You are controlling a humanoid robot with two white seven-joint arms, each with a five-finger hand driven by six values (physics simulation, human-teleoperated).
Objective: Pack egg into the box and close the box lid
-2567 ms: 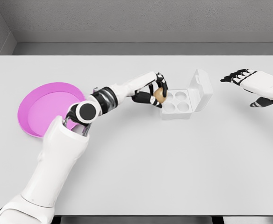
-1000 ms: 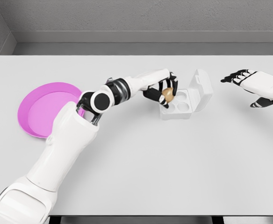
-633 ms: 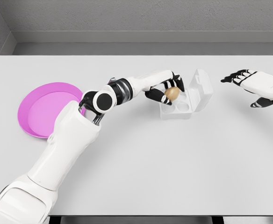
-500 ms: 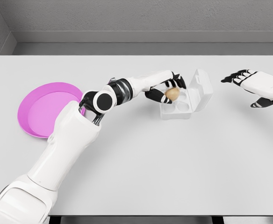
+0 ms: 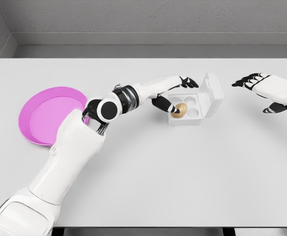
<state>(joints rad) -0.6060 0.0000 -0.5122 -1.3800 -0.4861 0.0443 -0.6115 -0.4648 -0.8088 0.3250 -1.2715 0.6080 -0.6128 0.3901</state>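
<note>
Nearest me, my left arm rises from the lower left corner and stretches across the white table (image 5: 183,177) toward the middle. Just left of its elbow lies one pink plate (image 5: 47,115). Farther out, my left hand (image 5: 175,93) sits at the far-left corner of the one white box (image 5: 190,105), fingers spread and gripping nothing. One brown egg (image 5: 179,110) rests in the box's near-left cup, just below and to the right of that hand, close against the lower fingers; I cannot tell whether they touch it. I count four cups in the box, one filled by the egg, three bare. The lid (image 5: 212,93) stands open on the box's far-right side, beyond the hand. Well off to the right, my right hand (image 5: 259,86) hovers above the table, fingers loosely extended, holding nothing.
</note>
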